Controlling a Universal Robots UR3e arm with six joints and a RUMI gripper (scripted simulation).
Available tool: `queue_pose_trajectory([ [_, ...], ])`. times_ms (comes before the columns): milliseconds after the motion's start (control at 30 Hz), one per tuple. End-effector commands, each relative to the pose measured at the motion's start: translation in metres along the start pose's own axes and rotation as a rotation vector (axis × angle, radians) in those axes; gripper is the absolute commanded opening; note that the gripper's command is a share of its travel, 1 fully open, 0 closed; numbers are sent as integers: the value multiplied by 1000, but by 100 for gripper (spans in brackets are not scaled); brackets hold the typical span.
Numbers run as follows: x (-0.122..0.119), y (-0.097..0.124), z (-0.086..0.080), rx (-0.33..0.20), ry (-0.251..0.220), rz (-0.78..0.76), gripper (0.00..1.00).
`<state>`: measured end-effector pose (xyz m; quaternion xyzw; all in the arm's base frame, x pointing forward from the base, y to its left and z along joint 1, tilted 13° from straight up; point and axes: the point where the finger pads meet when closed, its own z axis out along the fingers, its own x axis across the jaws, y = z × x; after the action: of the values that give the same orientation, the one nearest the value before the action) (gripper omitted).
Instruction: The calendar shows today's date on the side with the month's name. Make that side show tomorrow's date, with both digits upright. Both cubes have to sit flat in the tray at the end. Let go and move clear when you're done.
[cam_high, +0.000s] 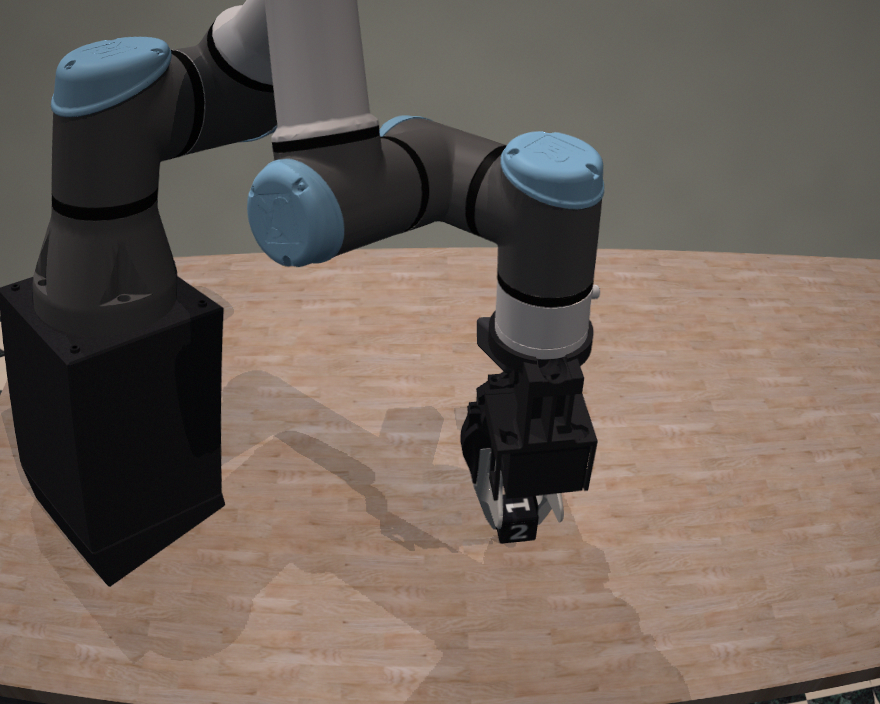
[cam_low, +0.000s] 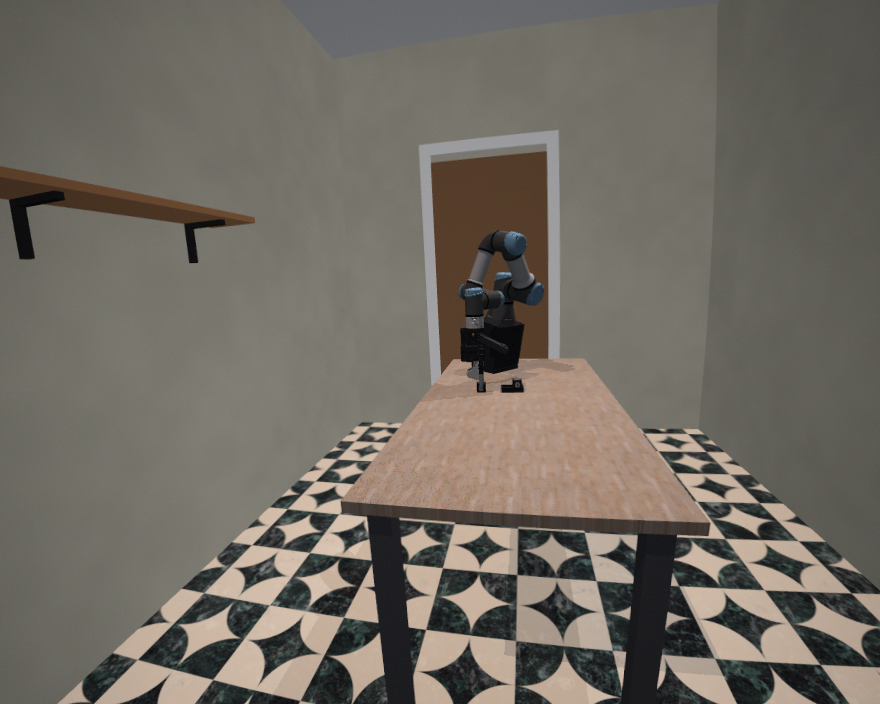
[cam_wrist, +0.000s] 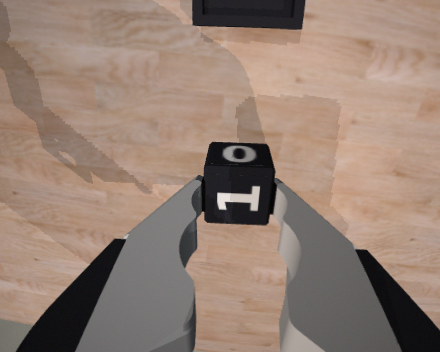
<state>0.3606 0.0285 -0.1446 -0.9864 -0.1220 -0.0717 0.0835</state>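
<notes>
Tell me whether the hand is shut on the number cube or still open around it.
Shut on it. In the wrist view both grey fingers press the sides of the cube, with no gap.

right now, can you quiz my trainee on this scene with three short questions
1. True or false: the gripper is shut on the black cube.
2. In the wrist view, which digit is on the cube face toward the camera? A) 1 B) 5 C) 8
3. Fill in: in the top view, the cube's lower visible face shows the digit ___.

Key: 1 true; 2 A; 3 2
</notes>
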Motion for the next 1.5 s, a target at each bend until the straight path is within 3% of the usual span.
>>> queue_pose_trajectory([
  [0, 1, 0, 0, -1, 2, 0, 11],
  [733, 1, 0, -7, -1, 2, 0, 11],
  [1167, 1, 0, -33, -1, 2, 0, 11],
  [1467, 1, 0, -62, -1, 2, 0, 11],
])
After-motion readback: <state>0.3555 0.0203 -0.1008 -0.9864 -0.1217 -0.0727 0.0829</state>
